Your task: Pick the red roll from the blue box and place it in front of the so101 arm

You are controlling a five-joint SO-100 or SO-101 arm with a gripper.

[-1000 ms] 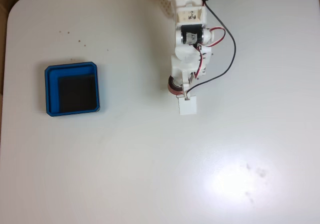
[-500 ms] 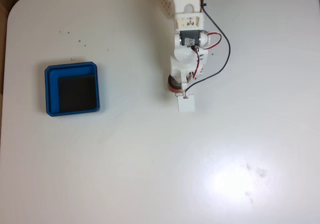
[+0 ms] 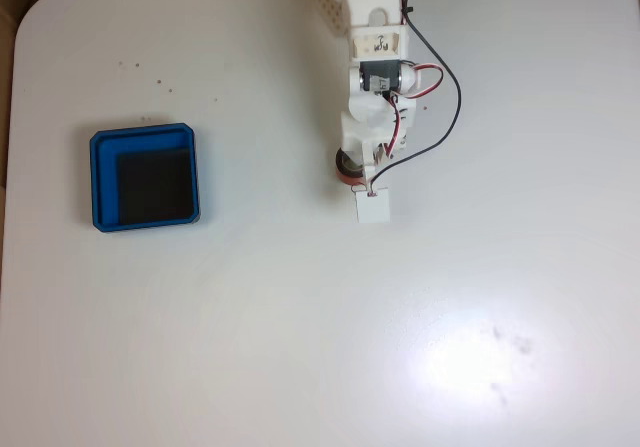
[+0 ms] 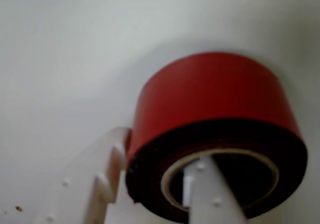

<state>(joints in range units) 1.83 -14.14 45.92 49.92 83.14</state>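
Note:
The red roll [image 4: 212, 101] fills the wrist view, its red side toward the camera and its dark rim and pale core below. My gripper [image 4: 160, 156] is shut on its wall: one white finger [image 4: 210, 196] sits inside the core, the other [image 4: 97, 176] presses on the outside at left. In the fixed view the left part of the roll [image 3: 342, 176] shows beside the gripper [image 3: 350, 170] of the so101 arm [image 3: 375, 67], over the white table just below the arm's base. The blue box [image 3: 97, 182] lies far to the left, its black floor bare.
The white table [image 3: 300, 347] spreads out on all sides, with a bright glare patch at the lower right. Its rounded corner is at the top left. Red and black wires [image 3: 455, 97] loop out to the right of the arm.
The arm has drawn back slightly toward its base and the wire loop has tightened, all within the first half second. The roll stays in the gripper.

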